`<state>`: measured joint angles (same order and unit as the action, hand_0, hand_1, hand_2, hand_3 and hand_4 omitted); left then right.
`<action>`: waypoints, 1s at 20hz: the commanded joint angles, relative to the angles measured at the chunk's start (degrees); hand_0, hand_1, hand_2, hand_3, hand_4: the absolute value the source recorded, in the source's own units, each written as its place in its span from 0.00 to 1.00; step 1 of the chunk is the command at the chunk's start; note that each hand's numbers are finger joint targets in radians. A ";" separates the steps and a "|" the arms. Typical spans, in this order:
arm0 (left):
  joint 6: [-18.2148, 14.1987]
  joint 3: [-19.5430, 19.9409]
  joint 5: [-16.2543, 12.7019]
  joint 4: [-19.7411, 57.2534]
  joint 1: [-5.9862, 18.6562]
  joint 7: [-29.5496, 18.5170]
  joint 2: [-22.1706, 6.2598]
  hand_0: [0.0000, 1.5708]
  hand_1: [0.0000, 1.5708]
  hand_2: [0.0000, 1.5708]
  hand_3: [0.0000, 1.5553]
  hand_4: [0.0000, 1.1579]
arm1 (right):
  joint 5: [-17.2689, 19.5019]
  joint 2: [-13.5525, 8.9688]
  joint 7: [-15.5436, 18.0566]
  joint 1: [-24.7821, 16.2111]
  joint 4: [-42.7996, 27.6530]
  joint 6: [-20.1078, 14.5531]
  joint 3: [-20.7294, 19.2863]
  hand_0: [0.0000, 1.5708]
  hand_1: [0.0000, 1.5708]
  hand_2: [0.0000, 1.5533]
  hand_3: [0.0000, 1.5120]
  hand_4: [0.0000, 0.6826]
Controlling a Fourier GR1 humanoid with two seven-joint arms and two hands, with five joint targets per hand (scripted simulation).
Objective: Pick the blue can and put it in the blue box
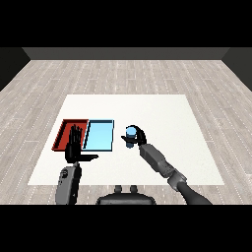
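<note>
Left hand [75,144] hangs with straight, spread fingers over the red tray [63,133], which touches the light blue tray [99,135] on that tray's left. Right of the blue tray, the right hand [137,137] curls round the blue can [130,134], above the white table [162,118].

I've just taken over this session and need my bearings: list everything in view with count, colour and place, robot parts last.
table: one, white, centre of view, on a grey plank floor
red tray: one, red, left part of the table, partly behind the left hand
blue tray: one, light blue, directly right of the red tray, side by side with it
blue can: one, blue, right of the blue tray, outside it, held in the right hand
left hand: one, black, fingers straight, over the red tray's near edge
right hand: one, black, curled round the can
forearms: two, grey, from the lower corners
</note>
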<state>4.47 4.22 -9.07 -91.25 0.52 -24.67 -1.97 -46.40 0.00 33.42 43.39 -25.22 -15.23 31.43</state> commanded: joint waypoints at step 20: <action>-4.60 -8.98 3.51 9.50 6.29 1.44 1.93 0.00 0.00 0.00 0.00 0.00 | 12.82 -1.94 -3.70 2.04 -16.30 -6.11 -2.96 0.94 0.94 0.93 0.93 0.95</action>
<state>2.17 -2.08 -5.62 -85.34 3.52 -23.70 -0.67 -35.90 -1.83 29.73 44.66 -38.43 -21.51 28.71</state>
